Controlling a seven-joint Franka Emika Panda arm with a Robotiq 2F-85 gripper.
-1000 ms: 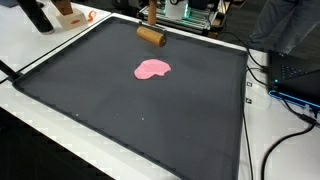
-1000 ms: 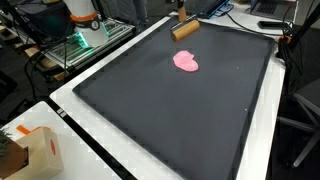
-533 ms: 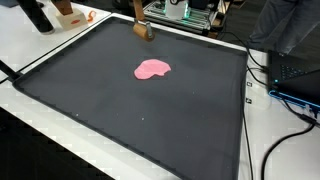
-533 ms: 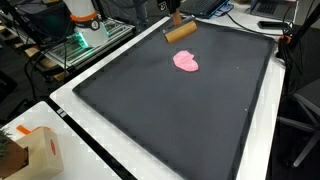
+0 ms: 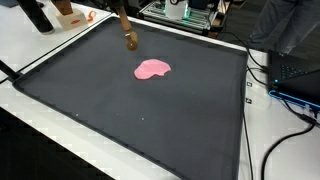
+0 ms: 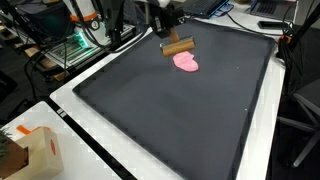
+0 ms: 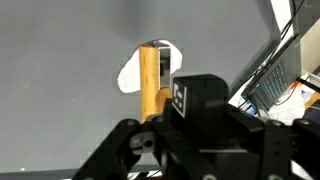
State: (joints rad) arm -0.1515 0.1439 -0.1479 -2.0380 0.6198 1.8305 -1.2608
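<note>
A wooden cylinder [image 5: 130, 42] hangs in my gripper [image 5: 124, 30] just above the far part of a black mat [image 5: 120, 110]. In both exterior views the gripper [image 6: 168, 32] is shut on the cylinder's handle. A flat pink blob [image 5: 152, 69] lies on the mat [image 6: 180, 120] close to the cylinder, and in an exterior view the blob [image 6: 186, 62] sits right beneath it. In the wrist view the cylinder [image 7: 150, 78] stands over the pale blob [image 7: 129, 72]. My fingertips are hidden behind the gripper body.
A cardboard box [image 6: 25, 150] sits on the white table past the mat's corner. Cables and a laptop [image 5: 296, 78] lie beside the mat's edge. Lab equipment [image 5: 185, 12] stands behind the far edge. A dark object [image 5: 36, 16] stands at the far corner.
My gripper has carried the wooden cylinder from the mat's far edge inward, to a spot beside the pink blob. The blob has not moved.
</note>
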